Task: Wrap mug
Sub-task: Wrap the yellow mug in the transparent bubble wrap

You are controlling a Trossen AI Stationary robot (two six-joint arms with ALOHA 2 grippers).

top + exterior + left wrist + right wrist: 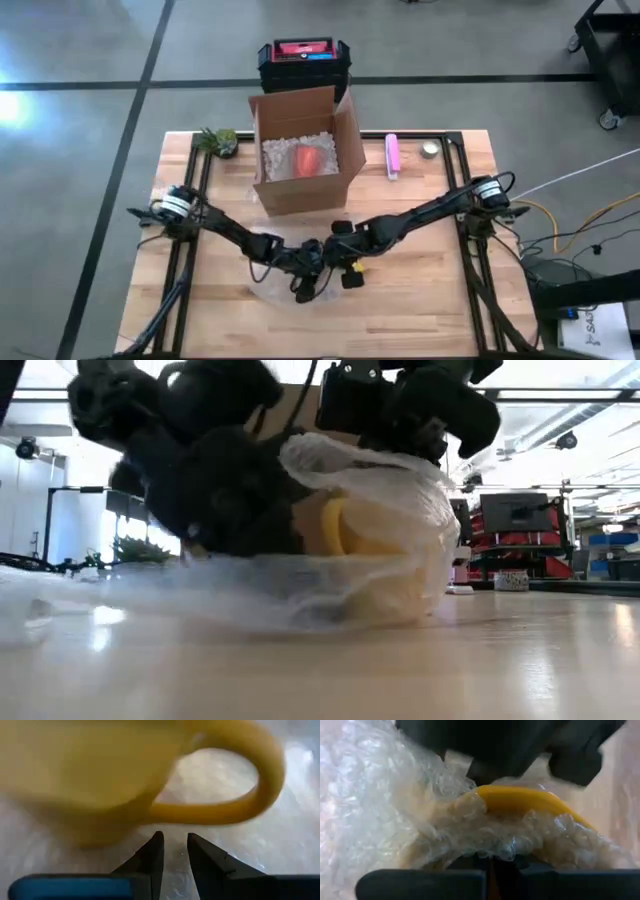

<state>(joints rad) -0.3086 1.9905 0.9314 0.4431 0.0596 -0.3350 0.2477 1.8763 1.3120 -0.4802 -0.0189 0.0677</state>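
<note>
Both end effectors meet near the front-middle of the wooden desk [420,300], where a yellow mug [375,550] stands upright on a sheet of clear bubble wrap [250,595]. Largest on the desk is the open cardboard box [305,150] at the middle of the back edge, holding white packing fill and a red object [308,160]. A black and red case [303,62] sits on the floor just behind it.

The left end effector [173,851] points at the mug from close by, its two dark fingers drawn nearly together with a narrow gap, clamped on nothing; the mug's body and looped handle [240,795] fill the left wrist view, bubble wrap beneath them. The right end effector [345,272] is at the mug's other side, with wrap bunched over its fingers; whether they are apart or together I cannot tell. In the low view the wrap is drawn up over the mug from the right, so that the yellow shows through the film.

Smaller things line the back of the desk: a small green plant [218,141] at the back-left corner, a pink cylinder [392,156] just right of the box, and a small round tin [429,150] nearer the back-right corner.
</note>
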